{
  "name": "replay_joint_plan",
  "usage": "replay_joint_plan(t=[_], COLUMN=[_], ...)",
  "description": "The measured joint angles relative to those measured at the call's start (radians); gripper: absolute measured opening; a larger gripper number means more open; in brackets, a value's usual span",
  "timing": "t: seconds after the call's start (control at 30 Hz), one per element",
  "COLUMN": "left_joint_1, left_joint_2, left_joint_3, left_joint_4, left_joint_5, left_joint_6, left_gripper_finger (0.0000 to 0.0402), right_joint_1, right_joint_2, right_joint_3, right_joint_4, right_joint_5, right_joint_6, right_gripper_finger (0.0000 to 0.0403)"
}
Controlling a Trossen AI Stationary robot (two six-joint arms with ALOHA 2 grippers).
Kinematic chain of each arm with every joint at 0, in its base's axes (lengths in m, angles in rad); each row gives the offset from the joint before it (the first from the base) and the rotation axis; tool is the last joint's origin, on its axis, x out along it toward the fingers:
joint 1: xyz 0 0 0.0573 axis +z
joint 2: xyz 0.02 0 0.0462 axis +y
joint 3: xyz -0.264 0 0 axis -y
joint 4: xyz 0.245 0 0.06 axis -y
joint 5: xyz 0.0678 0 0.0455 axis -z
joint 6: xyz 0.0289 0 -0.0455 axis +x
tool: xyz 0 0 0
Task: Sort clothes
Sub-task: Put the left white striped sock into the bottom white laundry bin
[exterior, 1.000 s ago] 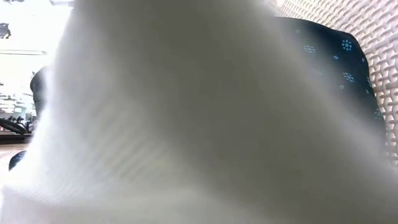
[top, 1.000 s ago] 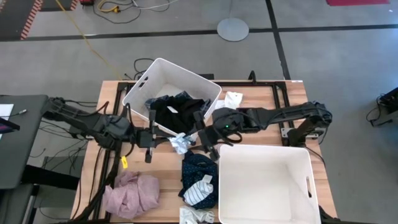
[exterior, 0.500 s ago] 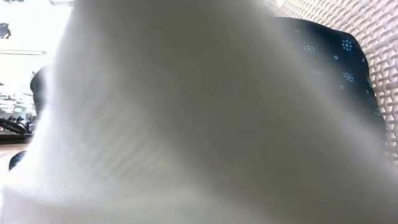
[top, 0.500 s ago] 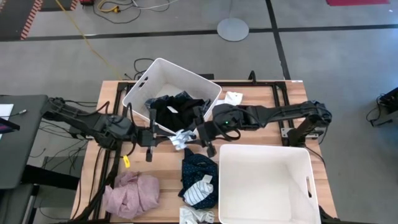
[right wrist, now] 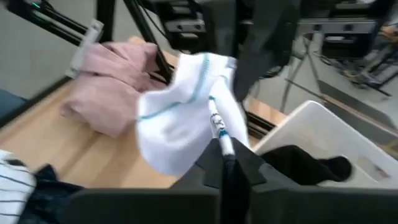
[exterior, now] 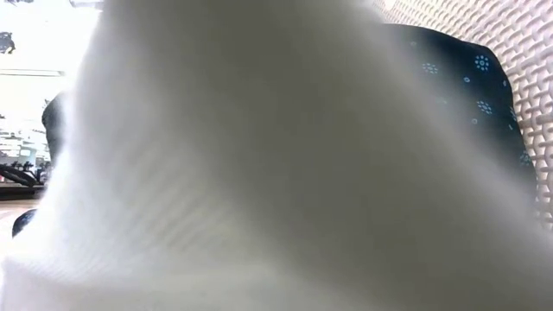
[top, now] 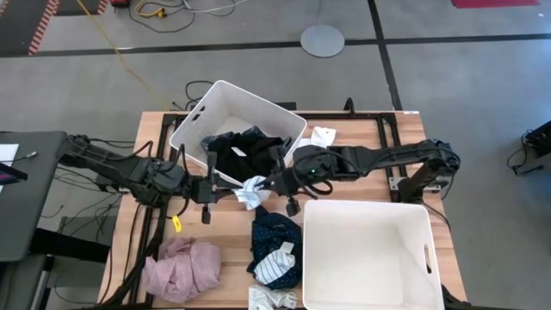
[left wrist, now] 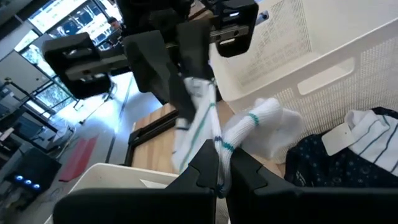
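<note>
While both arms meet over the middle of the wooden table point(top: 228, 237), holding one small white sock point(top: 251, 191) between them – each end pinched. Largest on the table: two white plastic bins, one empty bin point(top: 366, 254) at the near right, one tilted bin point(top: 234, 116) at the far side with a black garment point(top: 241, 153) lying inside it. Next in size: a pink garment point(top: 182, 267), crumpled at the near left corner, well apart from the bins. Beside it toward the middle, touching the empty bin's wall, a navy dotted garment point(top: 274, 234) with a white striped piece point(top: 277, 263) lying on top of it. Another white piece point(top: 323, 136) just beside the tilted bin, on the far side of the right arm.

Left gripper point(top: 231, 189) clenched on the sock's cuff end – seen in the left wrist view point(left wrist: 217, 177) with the teal-striped fabric caught between its fingers. Right gripper point(top: 269, 183) also closed on the same sock, a thin fold of it squeezed between the fingers in the right wrist view point(right wrist: 224, 158). Sock hanging above the table, just in front of the black garment. Low view almost fully blocked by white fabric close to the lens.
</note>
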Motion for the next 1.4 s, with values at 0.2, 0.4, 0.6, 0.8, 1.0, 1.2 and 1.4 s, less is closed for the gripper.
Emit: replay_joint_plan(t=[0.2, 0.4, 0.6, 0.8, 1.0, 1.2, 1.4], left_joint_1=[-0.01, -0.037, -0.063, -0.114, -0.169, -0.202, -0.224], left_joint_2=[-0.003, -0.01, -0.01, -0.01, -0.01, -0.01, -0.01], left_joint_3=[0.0, 0.0, 0.0, 0.0, 0.0, 0.0, 0.0], left_joint_4=[-0.024, -0.042, -0.052, -0.063, -0.107, -0.145, -0.145], left_joint_5=[-0.001, -0.015, -0.021, -0.021, -0.021, -0.022, -0.023], left_joint_6=[-0.041, -0.07, -0.103, -0.142, -0.204, -0.256, -0.292], left_gripper_finger=[0.0047, 0.0153, 0.0222, 0.0229, 0.0227, 0.0227, 0.0227], right_joint_1=[0.0, 0.0, 0.0, 0.022, 0.087, 0.178, 0.274], right_joint_2=[-0.04, -0.116, -0.188, -0.265, -0.343, -0.412, -0.471], right_joint_3=[0.0, 0.0, 0.0, 0.0, 0.0, 0.0, 0.0], right_joint_4=[-0.007, 0.014, 0.02, -0.004, -0.127, -0.259, -0.412], right_joint_5=[0.107, 0.126, 0.126, 0.126, 0.126, 0.126, 0.126], right_joint_6=[-0.017, -0.041, -0.056, -0.066, -0.087, -0.037, 0.065], right_gripper_finger=[0.0008, 0.0003, 0.0001, 0.0001, 0.0, 0.0, 0.0])
